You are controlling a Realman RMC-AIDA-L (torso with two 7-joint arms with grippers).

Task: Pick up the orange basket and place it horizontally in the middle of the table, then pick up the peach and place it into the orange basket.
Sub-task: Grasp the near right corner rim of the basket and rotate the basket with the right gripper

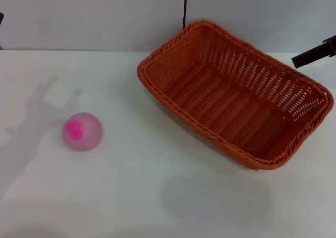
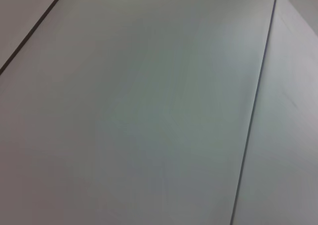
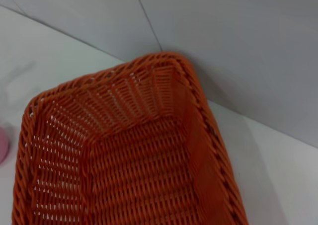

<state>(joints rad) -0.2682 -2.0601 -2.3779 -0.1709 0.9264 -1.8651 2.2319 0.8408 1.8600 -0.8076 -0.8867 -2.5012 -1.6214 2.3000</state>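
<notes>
Head view: basket (image 1: pixel 236 93) askew on the worktop (image 1: pixel 157 196), just below and inboard of the right hand (image 1: pixel 315 54) — fingers' state cannot be told. Peach (image 1: pixel 82 131) far across, well apart. Likely light, stiff wicker; best pinched at the braided rim. No labels or writing visible.

Orange basket (image 3: pixel 144 170) close up, empty, on white table (image 3: pixel 44 51), grey wall behind

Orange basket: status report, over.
Orange basket askew on table's right, empty, ungripped. Peach left, apart. Right pincer beside far rim. Nothing between.
</notes>
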